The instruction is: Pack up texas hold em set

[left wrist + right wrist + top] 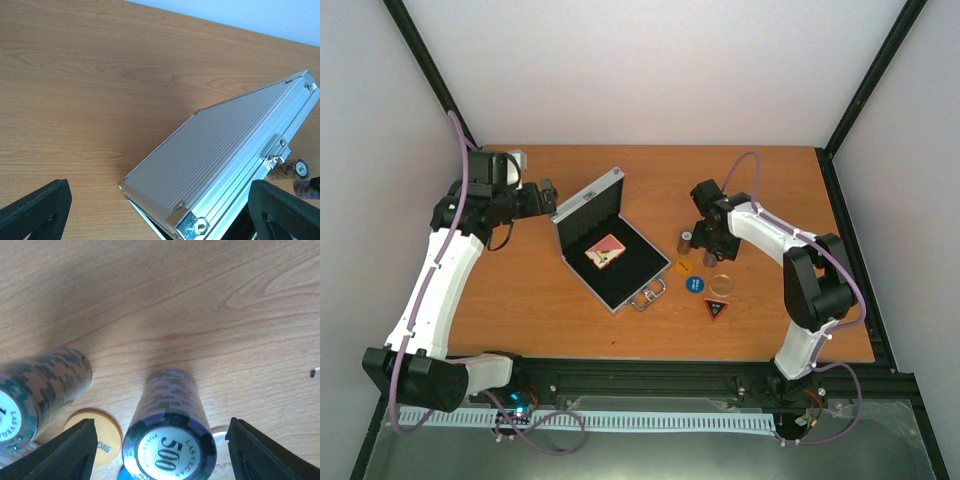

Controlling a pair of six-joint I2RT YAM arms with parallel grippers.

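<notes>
The silver case (582, 205) lies open mid-table, with the red card deck (605, 251) on its black lining. My left gripper (548, 195) is open behind the raised lid (220, 150), whose near corner lies between its fingers (35, 210). My right gripper (705, 238) is open over two chip stacks. In the right wrist view the purple 500 stack (170, 420) stands between its fingers (270, 455), untouched, and a brown stack (40, 390) stands to the left. An orange disc (685, 267), a blue disc (694, 285), a clear disc (723, 284) and a dark triangular button (717, 308) lie nearby.
The case's metal handle (650, 295) points toward the near edge. Black frame posts (420, 60) rise at the back corners, and a black rail (650, 375) runs along the front edge. The orange disc (97, 435) lies beside the purple stack.
</notes>
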